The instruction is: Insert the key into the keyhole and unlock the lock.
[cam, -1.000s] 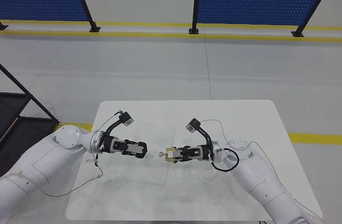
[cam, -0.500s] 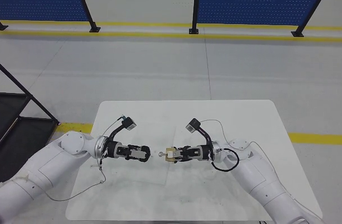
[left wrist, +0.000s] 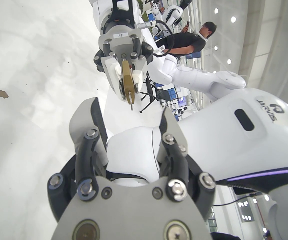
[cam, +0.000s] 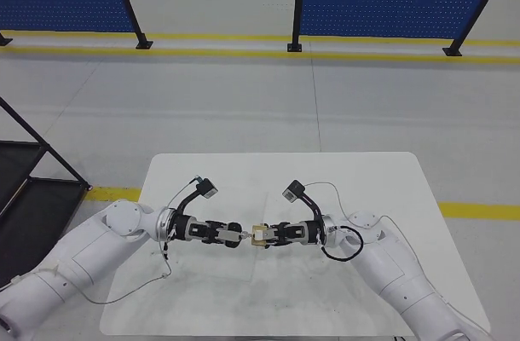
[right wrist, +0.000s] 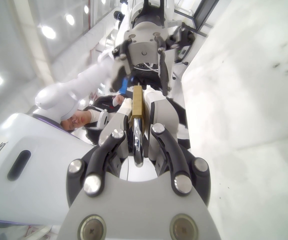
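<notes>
The right tool (right wrist: 137, 108) clamps the brass padlock (left wrist: 127, 79) over the middle of the desk (cam: 371, 179), key (left wrist: 131, 98) jutting out. The left tool (left wrist: 130, 109) gapes wide just short of the key; closing off-centre could bend it or twist the padlock loose.

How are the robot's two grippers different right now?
The left gripper is open and holds nothing, but the right gripper is shut on the brass lock. The left gripper's fingers stand wide apart, while the right gripper's press against the lock's sides. Both hover above the table, pointing at each other.
</notes>
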Controlling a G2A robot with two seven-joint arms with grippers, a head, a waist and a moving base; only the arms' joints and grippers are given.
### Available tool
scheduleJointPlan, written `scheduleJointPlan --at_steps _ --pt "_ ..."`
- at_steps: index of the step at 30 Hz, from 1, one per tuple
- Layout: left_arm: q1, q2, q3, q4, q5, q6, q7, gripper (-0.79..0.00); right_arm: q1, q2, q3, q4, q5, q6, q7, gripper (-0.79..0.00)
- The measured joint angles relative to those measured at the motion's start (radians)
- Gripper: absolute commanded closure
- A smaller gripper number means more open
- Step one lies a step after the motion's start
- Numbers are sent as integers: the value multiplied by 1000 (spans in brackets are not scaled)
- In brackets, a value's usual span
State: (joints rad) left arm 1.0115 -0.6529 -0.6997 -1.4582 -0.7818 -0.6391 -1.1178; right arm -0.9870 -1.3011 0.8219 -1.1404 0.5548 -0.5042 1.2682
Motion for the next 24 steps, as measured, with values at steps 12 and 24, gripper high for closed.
scheduleJointPlan --at_steps 12,24 --pt "25 -14 -48 -16 38 19 17 -259 0 0 0 0 0 0 0 0" --pt "66 -19 -101 -45 84 44 33 -83 0 0 0 0 0 0 0 0"
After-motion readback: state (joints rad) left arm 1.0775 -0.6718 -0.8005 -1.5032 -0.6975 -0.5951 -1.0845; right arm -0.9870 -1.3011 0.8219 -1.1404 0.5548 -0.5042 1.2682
